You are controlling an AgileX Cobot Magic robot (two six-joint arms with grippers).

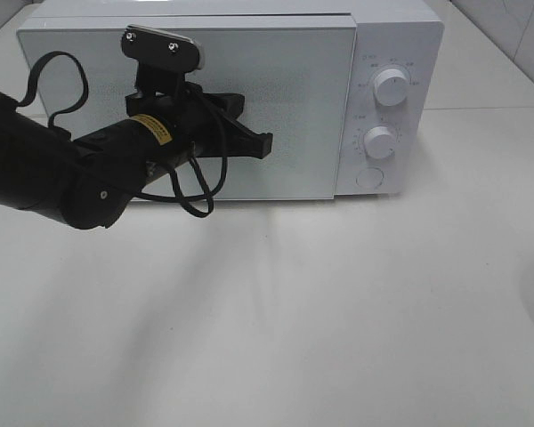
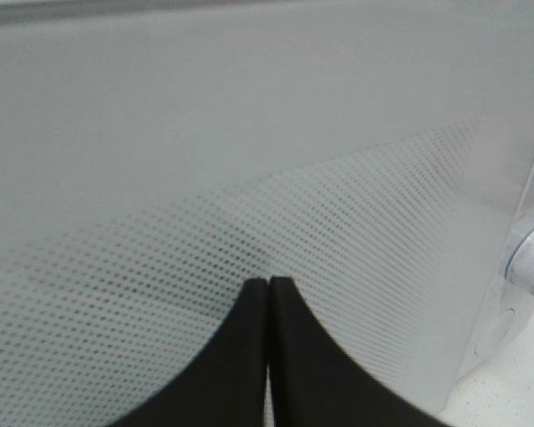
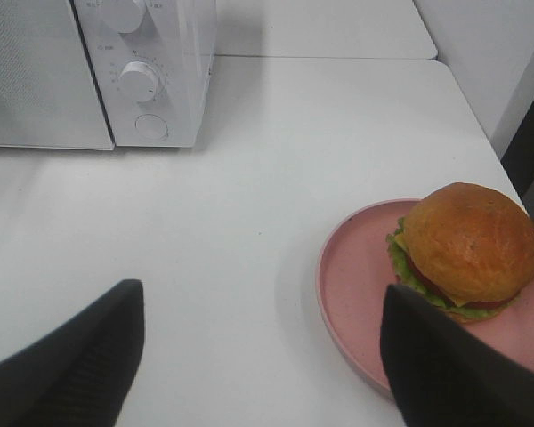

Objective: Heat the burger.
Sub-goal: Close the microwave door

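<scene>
- Counting from the left of the high view: one black left arm, one white microwave (image 1: 231, 98) with its door (image 1: 187, 107) closed, and two round knobs (image 1: 390, 87) stacked on its control panel, with one round button (image 1: 369, 178) below them.
- The left gripper (image 1: 265, 142) sits at centre-left of the high view, in front of the door; in the left wrist view its two fingers (image 2: 240, 356) are pressed together with nothing between them, tips close to the dotted door glass.
- One cable (image 1: 196, 191) loops down from the left arm over the table (image 1: 294, 311).
- The right gripper (image 3: 262, 347) is spread wide and empty in the right wrist view, its two fingers at lower left and lower right of the frame.
- One burger (image 3: 467, 249) lies at the right edge of that frame, on one pink plate (image 3: 347, 285), bun dome upward, layers flat; being round, it shows no long axis.
- The burger is just beside the right-hand finger, and well apart from the microwave at upper left.
- Bare white table lies between the plate and the microwave; the closed door stands across the microwave's front.
</scene>
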